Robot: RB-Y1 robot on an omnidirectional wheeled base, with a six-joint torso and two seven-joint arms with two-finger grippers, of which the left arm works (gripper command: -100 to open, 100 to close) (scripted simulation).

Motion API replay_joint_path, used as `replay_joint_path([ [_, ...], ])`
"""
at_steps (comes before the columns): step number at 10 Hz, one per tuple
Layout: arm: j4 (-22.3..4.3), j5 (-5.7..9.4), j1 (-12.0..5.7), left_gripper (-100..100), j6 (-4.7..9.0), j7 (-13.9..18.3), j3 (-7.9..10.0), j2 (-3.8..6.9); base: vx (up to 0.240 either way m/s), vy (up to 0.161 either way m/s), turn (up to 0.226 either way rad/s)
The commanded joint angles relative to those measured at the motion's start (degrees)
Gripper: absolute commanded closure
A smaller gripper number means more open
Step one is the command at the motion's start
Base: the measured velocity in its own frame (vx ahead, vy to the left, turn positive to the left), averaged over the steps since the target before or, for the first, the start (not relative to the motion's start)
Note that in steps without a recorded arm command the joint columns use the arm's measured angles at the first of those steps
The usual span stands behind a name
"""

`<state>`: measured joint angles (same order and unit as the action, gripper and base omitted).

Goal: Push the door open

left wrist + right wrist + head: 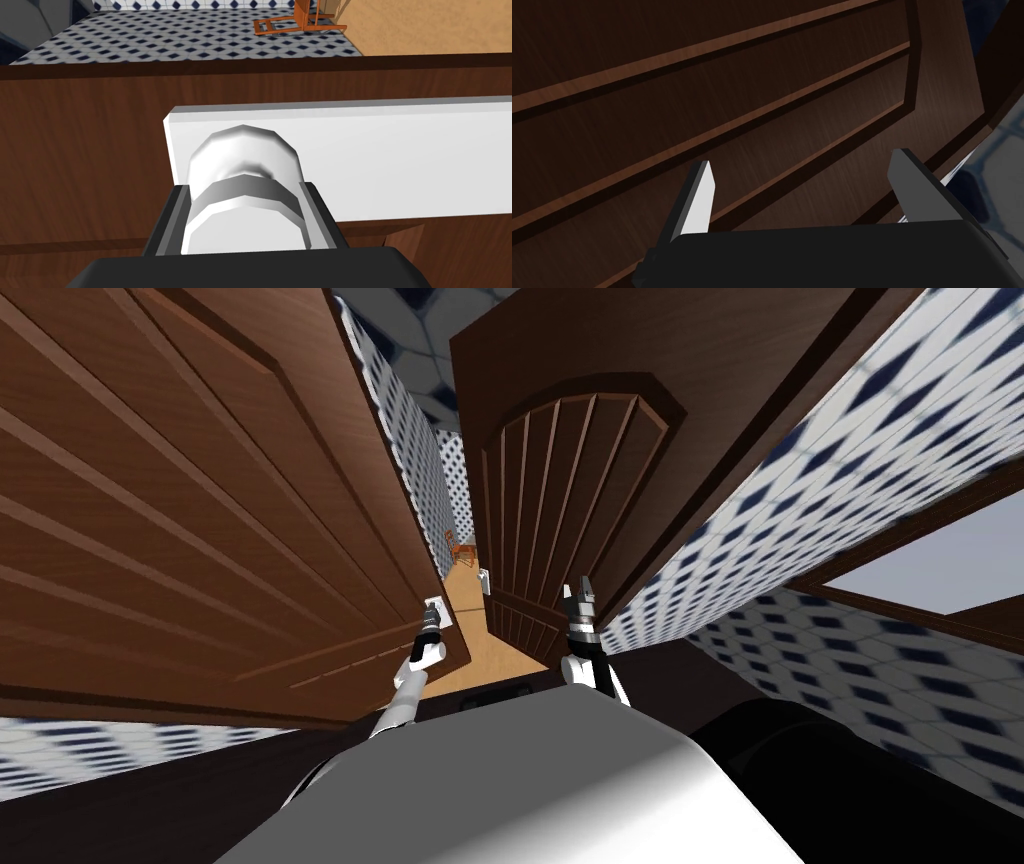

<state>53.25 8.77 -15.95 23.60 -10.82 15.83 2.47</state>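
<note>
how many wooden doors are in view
2. The left door, its white knob gripped in the left hand; the arched door on the right, with the open right hand facing it. More could be hidden beyond them.

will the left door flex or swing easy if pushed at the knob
The left door looks a stiff wood slab, so it should swing whole. Probably heavy, but the knob sits by its free edge, giving leverage. The smooth round knob may slip in the left gripper.
</note>
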Motion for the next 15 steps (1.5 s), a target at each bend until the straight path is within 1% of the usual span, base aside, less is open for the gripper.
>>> replay_joint_path([
  [1, 1.55, 0.5, -0.55, 100, 0.02, -1.43, 2.86, 0.63, 0.07, 0.048, -0.189],
  [2, 1.57, 0.77, -0.86, 100, 0.28, -2.24, 4.41, 0.68, 0.053, 0.061, -0.196],
  [4, 1.57, 0.77, -0.86, 100, 0.28, -2.24, 4.51, 0.68, 0.043, 0.028, -0.028],
  [5, 1.6, 1.08, -1.2, 100, 0.59, -3.17, 6.28, 0.71, 0.045, 0.014, -0.121],
  [6, 1.6, 1.08, -1.2, 100, 0.59, -3.17, 6.28, 0.71, 0.027, 0.028, -0.06],
  [7, 1.62, 1.4, -1.56, 100, 0.9, -4.11, 8.09, 0.73, 0.03, 0.026, -0.145],
  [10, 1.62, 1.4, -1.56, 100, 0.9, -4.11, 8.09, 0.73, 0.019, 0.02, -0.016],
  [11, 1.65, 1.72, -1.93, 100, 1.22, -5.07, 9.94, 0.73, 0.022, 0.014, -0.124],
  [12, 1.65, 1.72, -1.93, 100, 1.22, -5.07, 9.94, 0.73, 0.016, 0.036, -0.072],
  [14, 1.65, 1.72, -1.93, 100, 1.22, -5.07, 9.94, 0.73, 0.012, 0.029, 0.045],
  [15, 1.68, 2.07, -2.32, 100, 1.56, -6.11, 11.94, 0.71, 0.028, 0.05, -0.08],
])
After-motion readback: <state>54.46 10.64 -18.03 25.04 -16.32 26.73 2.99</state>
